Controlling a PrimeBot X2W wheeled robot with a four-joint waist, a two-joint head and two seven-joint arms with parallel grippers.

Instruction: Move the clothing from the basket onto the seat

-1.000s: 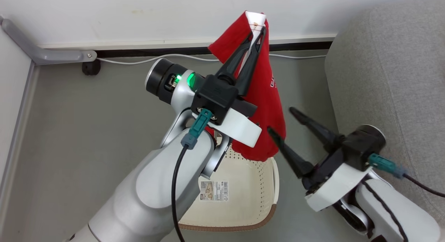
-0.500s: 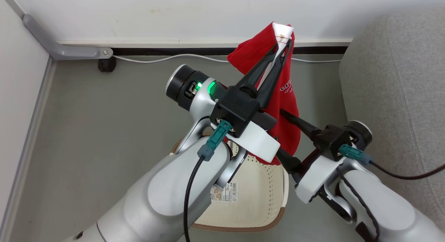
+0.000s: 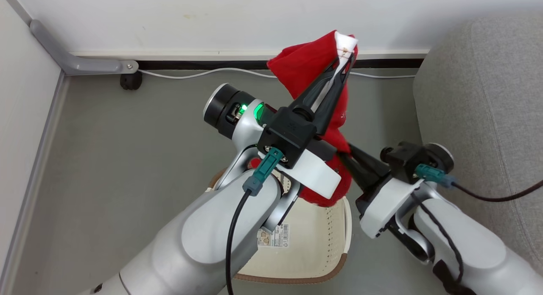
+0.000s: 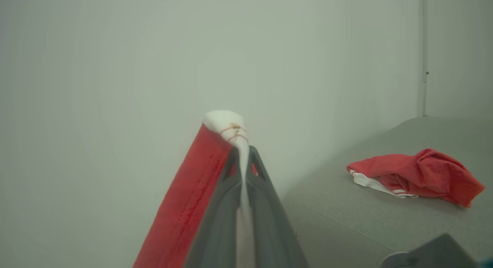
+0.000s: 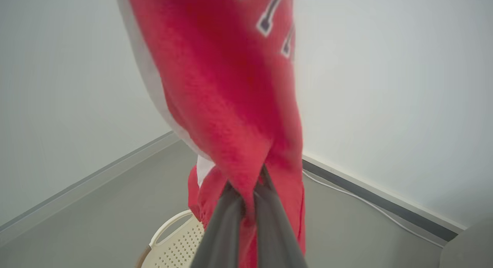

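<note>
A red piece of clothing (image 3: 305, 70) hangs above the cream basket (image 3: 316, 248). My left gripper (image 3: 345, 62) is shut on its white trim at the top, seen up close in the left wrist view (image 4: 242, 152). My right gripper (image 3: 347, 150) comes in from the right and is shut on the garment's lower part; the right wrist view shows its fingers (image 5: 231, 210) pinching a red fold (image 5: 231, 87) with white lettering above. The basket's rim (image 5: 173, 241) lies below. The grey seat (image 3: 479, 83) stands at the right, and a second red garment (image 4: 420, 175) lies on it (image 4: 339, 218).
A white wall with a dark baseboard runs along the back, with a white cable (image 3: 203, 72) on the grey floor beside it. A grey metal bracket (image 3: 80, 64) and a black caster (image 3: 129, 81) sit at the back left. My left forearm covers part of the basket.
My right gripper moved left to the hanging garment and shut on its lower part, bunching the fabric. The left gripper kept its hold at the top. The camera shifted early on.
</note>
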